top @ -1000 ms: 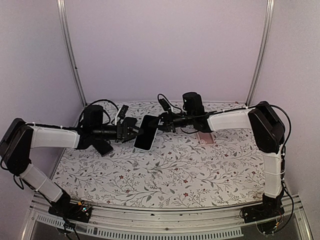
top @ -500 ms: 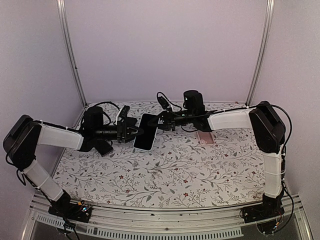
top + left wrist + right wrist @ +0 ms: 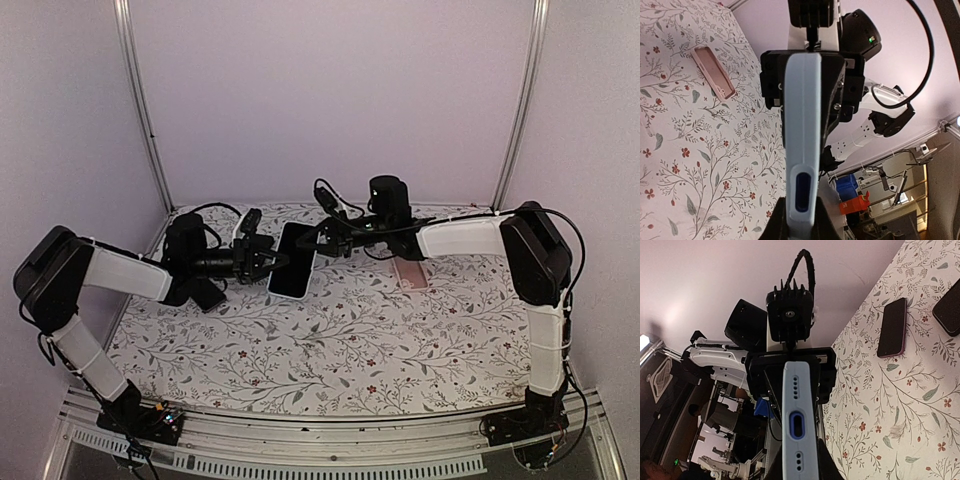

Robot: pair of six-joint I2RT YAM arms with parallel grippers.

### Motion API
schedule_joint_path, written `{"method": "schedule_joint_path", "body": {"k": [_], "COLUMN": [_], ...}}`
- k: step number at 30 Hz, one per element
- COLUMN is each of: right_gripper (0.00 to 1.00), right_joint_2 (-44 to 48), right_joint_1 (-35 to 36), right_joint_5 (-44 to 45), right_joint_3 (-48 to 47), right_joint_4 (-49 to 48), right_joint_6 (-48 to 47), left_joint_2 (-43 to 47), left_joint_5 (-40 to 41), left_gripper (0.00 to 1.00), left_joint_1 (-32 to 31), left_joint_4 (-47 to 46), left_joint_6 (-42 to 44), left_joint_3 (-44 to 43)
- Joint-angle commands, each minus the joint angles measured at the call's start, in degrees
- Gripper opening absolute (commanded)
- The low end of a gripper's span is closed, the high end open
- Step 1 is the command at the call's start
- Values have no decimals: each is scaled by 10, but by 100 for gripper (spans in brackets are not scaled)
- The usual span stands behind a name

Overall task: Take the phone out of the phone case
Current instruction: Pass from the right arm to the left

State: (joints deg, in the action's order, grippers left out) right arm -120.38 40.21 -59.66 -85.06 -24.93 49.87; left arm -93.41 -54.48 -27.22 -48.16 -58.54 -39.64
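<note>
Floral counter (image 3: 350, 350) | phone (image 3: 292, 262) aloft between arms | left fingers (image 3: 264, 262) just pinched one end; right fingers (image 3: 322, 244) pinch the other | both ends secured, so right fingers likely let go next.

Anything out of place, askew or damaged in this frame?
Nothing stands out. The cased phone is held above the table, clamped between the left gripper and right gripper; an empty pink case lies flat on it.

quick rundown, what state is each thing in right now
left gripper, shut on the phone
right gripper, shut on the phone
phone, in its blue case, held off the table
pink case, empty, lying on the table
dark phone, lying flat, untouched
</note>
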Motion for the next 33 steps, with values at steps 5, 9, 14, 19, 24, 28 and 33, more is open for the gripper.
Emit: {"method": "schedule_joint_path", "body": {"k": [5,9,14,19,24,28,33], "right_gripper": [26,55,76,88,96,99,99], "right_joint_2": [35,50,71,96,121,136,141], "right_joint_1": [2,3,1,0,2,6,21], "right_joint_5": [36,67,106,133,144,148,153], "right_joint_3": [-20,-11,8,41,75,90,93], "right_joint_4": [11,26,39,37,36,36,43], "right_joint_6": [-32,-46,-60,-63,-67,-71,-73], "left_joint_2": [2,20,44,58,59,60,54], "left_joint_5": [26,57,98,131,145,151,157], "left_gripper": [0,0,0,0,0,0,0], "left_joint_1": [-6,-6,1,9,17,25,29], "left_joint_4": [-58,-66,-73,-86,-120,-133,-156], "left_joint_6": [-40,-54,-74,-94,-122,-140,-159], "left_joint_3": [9,11,17,24,23,20,15]}}
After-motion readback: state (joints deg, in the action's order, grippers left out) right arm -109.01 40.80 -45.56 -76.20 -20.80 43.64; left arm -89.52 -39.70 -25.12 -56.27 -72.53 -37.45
